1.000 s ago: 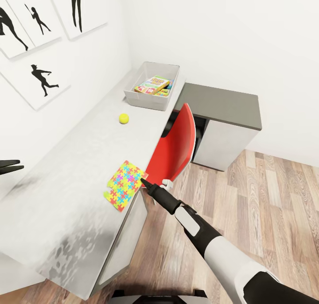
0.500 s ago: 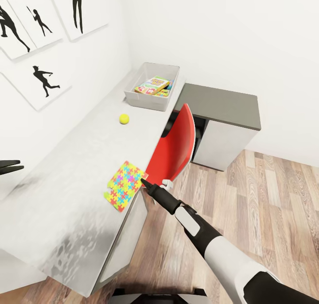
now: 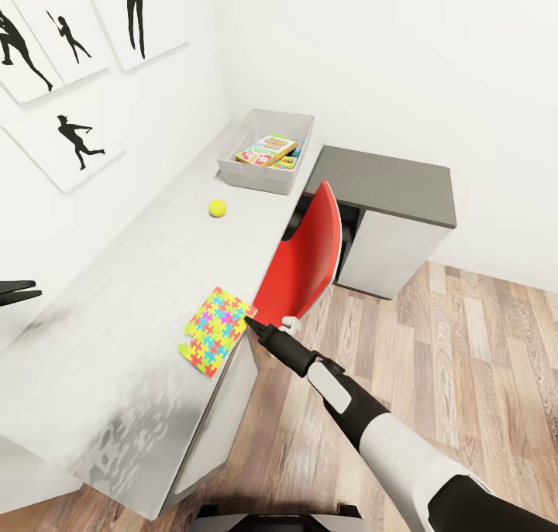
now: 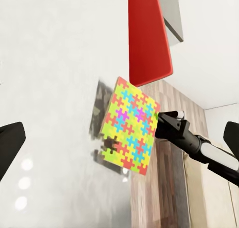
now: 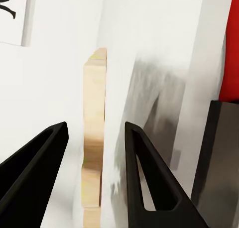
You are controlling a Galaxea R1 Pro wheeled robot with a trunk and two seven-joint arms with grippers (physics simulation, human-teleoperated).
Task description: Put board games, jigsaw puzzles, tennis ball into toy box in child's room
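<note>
A long light-grey counter (image 3: 139, 300) runs along a white wall hung with black silhouette prints (image 3: 77, 141). At its far end sits the toy box (image 3: 267, 151), a shallow light-grey bin, with a colourful printed board game (image 3: 267, 149) lying tilted inside it. The tennis ball (image 3: 217, 207) rests on the bare counter top, a little nearer than the box and well apart from both hands.

Nearer still, at the counter's front edge, is a jigsaw puzzle (image 3: 215, 331), a thin square of yellow, pink, green and blue interlocking pieces. The right hand (image 3: 251, 323) reaches in from the floor side, its black tip touching the puzzle's edge nearest the red chair (image 3: 304, 262). In the left wrist view the puzzle (image 4: 129, 133) appears raised off the counter, casting a shadow beneath it, with the right hand (image 4: 164, 123) at its edge. In the right wrist view the two black fingers (image 5: 144, 178) stand apart, with a thin tan edge between them, seemingly the puzzle seen edge-on; whether they press on it cannot be told.

The left hand (image 3: 17, 292) shows at the head view's left margin, over the counter, well away from the puzzle; its fingers (image 4: 10, 143) are spread wide apart, holding nothing.

Beyond the chair stands the lower dark-grey section (image 3: 384, 180) of the counter, above wood flooring (image 3: 465, 338).
</note>
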